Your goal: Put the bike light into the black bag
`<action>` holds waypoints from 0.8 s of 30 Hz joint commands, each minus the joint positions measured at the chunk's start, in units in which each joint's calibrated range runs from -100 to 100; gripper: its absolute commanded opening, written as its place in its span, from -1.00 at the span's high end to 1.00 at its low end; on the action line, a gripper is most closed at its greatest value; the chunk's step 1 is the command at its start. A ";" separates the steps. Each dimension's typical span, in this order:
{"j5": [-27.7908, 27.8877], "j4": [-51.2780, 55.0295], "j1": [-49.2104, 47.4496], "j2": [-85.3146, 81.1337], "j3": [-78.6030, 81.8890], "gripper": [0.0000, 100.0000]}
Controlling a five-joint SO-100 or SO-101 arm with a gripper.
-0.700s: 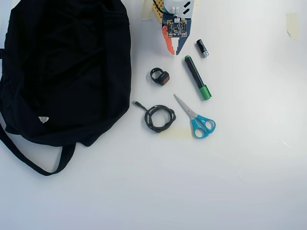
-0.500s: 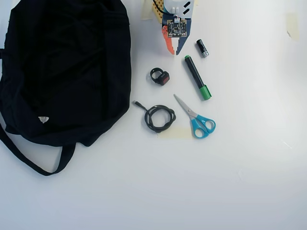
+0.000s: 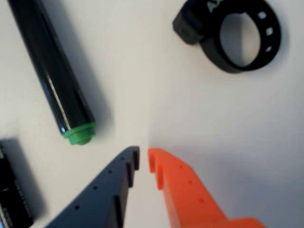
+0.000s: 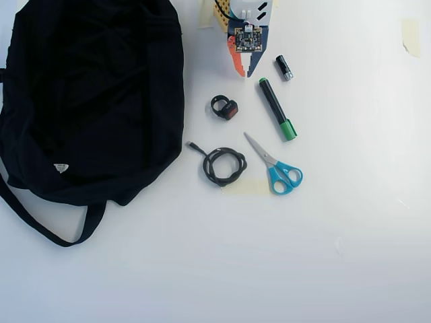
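Note:
The bike light (image 4: 225, 108) is a tiny black block with a red face and a loop strap, lying on the white table right of the black bag (image 4: 87, 101). In the wrist view the bike light (image 3: 228, 35) lies at the top right, ahead of the fingertips. My gripper (image 4: 244, 73) hangs above the table, up and to the right of the light in the overhead view, apart from it. Its orange and dark blue jaws (image 3: 143, 154) stand almost together with only a thin gap and hold nothing.
A black marker with a green end (image 4: 277, 109) lies right of the light and shows in the wrist view (image 3: 52, 71). A small black battery (image 4: 283, 67), a coiled black cable (image 4: 224, 165) and blue-handled scissors (image 4: 276, 168) lie nearby.

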 commanded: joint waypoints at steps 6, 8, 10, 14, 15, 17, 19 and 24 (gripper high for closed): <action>0.16 0.52 0.10 -0.58 1.95 0.95; 0.16 0.52 0.10 -0.58 1.95 0.95; 0.16 0.52 0.10 -0.58 1.95 0.95; 0.16 0.52 0.10 -0.58 1.95 0.95; 0.16 0.52 0.10 -0.58 1.95 0.95; 0.16 0.52 0.10 -0.58 1.95 0.95; 0.16 0.52 0.10 -0.58 1.95 0.95; 0.22 0.52 -0.42 -0.58 1.95 0.95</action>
